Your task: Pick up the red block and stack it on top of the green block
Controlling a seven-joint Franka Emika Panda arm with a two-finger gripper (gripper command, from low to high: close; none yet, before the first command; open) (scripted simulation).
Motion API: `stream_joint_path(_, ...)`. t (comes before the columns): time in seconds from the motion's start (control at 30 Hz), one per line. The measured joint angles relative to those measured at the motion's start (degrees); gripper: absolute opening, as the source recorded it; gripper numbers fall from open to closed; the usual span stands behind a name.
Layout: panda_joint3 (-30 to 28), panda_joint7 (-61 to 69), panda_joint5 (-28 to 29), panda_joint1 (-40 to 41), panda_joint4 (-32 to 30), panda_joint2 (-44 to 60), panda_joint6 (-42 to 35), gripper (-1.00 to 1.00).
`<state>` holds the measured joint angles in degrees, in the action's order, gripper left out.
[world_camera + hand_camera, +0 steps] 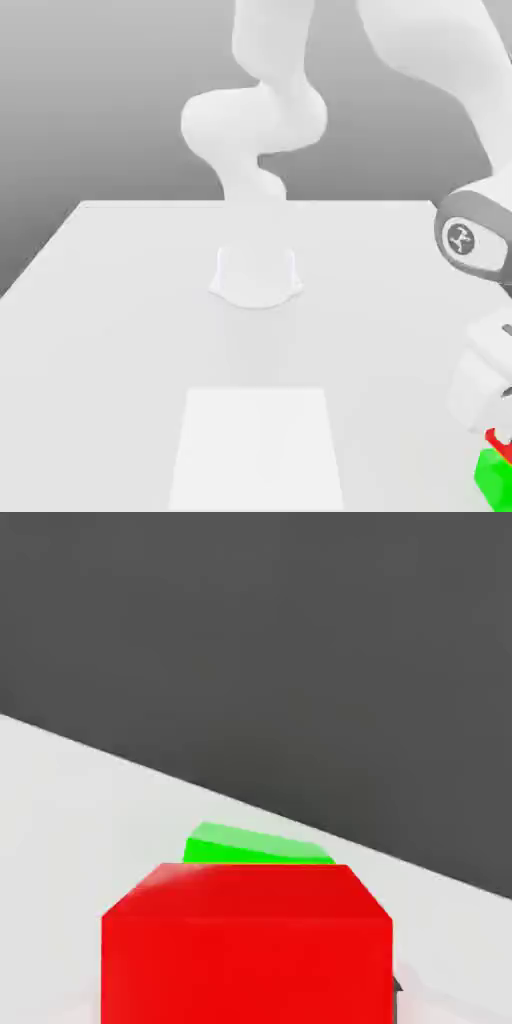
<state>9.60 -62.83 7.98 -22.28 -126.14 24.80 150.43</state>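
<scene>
jaws of the gripper (503,437), at the exterior view's right edge above the green block (494,480): whether they stand apart or are clamped on something, i cannot tell. the red block (498,444) is directly above the green block, right under the gripper; its lower edge meets the green block's top in that view, partly cut off by the frame. the hand view looks over the red block, large and close, covering most of the green block, whose far part peeks out beyond it. the exterior view adds the arm (255,125) and a pale square (256,450), well to the left of the green block.
</scene>
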Motion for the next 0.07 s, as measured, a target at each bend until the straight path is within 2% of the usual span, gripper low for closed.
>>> stream_joint_path(0.07,0.0,0.0,0.0,0.0,0.0,0.0,0.0,1.0)
